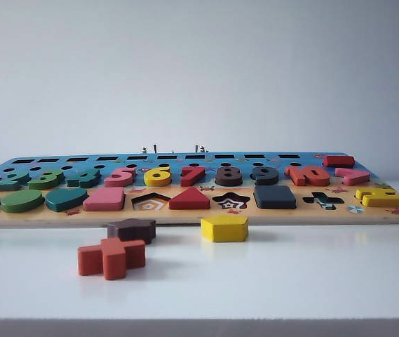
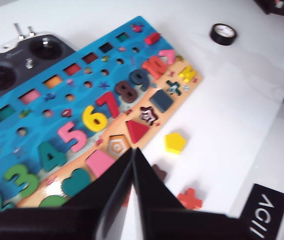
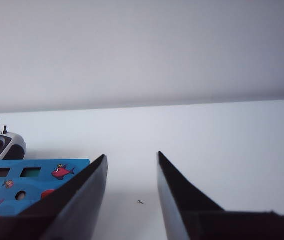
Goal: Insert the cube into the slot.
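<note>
A long wooden puzzle board (image 1: 185, 210) lies on a white table (image 1: 290, 281). The dark navy cube (image 1: 274, 197) sits flat in its square slot in the board's front row, filling it, so the slot's floor cannot be seen. In that row a red triangle (image 1: 189, 199) and an open star-shaped cut-out (image 1: 231, 201) lie on one side of the cube, and a cross-shaped cut-out (image 1: 323, 201) lies on the other. A pink square (image 1: 104, 199) sits further along the row past the triangle. Large coloured numbers fill the row behind.

Off the board, on the table just in front of the cube's row, rest a yellow pentagon (image 1: 224, 228), a brown star piece (image 1: 131, 229) and an orange-red cross piece (image 1: 111, 257).

The left gripper (image 2: 133, 150) hovers above the table by the board's front edge, near the pink square, its jaws pressed together with nothing between them. The right gripper (image 3: 131, 159) is held level over bare table past the board's far corner, jaws apart and holding nothing. A grey remote controller (image 2: 17, 62) lies just behind the board, and a roll of black tape (image 2: 223, 34) lies well apart from it.
</note>
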